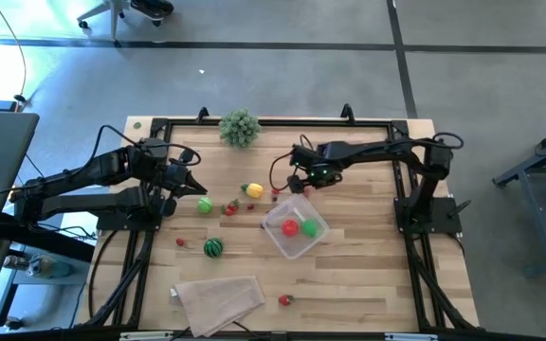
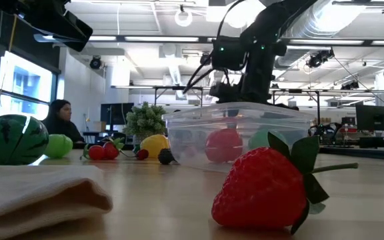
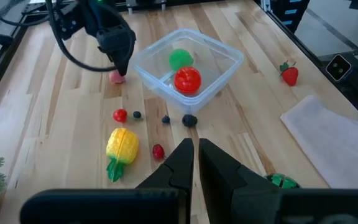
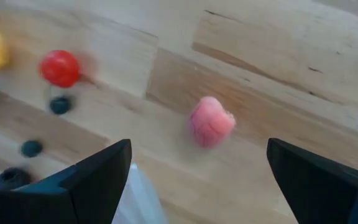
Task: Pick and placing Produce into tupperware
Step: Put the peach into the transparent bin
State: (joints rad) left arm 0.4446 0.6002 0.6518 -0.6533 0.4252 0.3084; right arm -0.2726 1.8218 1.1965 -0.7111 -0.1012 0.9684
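1. The clear plastic container (image 1: 294, 227) sits on the wooden tabletop (image 1: 368, 275) a little right of the middle, turned at an angle to the tabletop's edges.
2. Inside it lie a red round fruit (image 1: 291, 227) and a green one (image 1: 312, 228), side by side.
3. The right gripper (image 1: 299, 188) hangs low over the tabletop just beside the container's far left corner, its fingers (image 4: 98, 180) spread wide apart and holding nothing.
4. Between those fingers, in the right wrist view, a small pink piece (image 4: 211, 122) lies on the wood, touched by neither finger.
5. Near it lie a small red ball (image 4: 59, 68) and a few dark berries (image 4: 59, 105).
6. The yellow fruit with a green end (image 1: 253, 190) lies left of the container, with small red pieces around it.
7. A green ball (image 1: 205, 204) lies further left, close to the left gripper.
8. The striped watermelon ball (image 1: 214, 247) rests toward the front left, with a small red piece (image 1: 181, 242) beside it.
9. A strawberry (image 1: 285, 300) lies near the front edge, just right of the folded beige cloth (image 1: 218, 301).
10. The left gripper (image 1: 190, 182) hovers at the left side of the tabletop, its fingers (image 3: 178, 163) pressed together and empty.
11. A bushy grey-green plant (image 1: 240, 127) stands at the far edge.
12. In the low view a person (image 2: 60, 120) sits in the room behind the tabletop.
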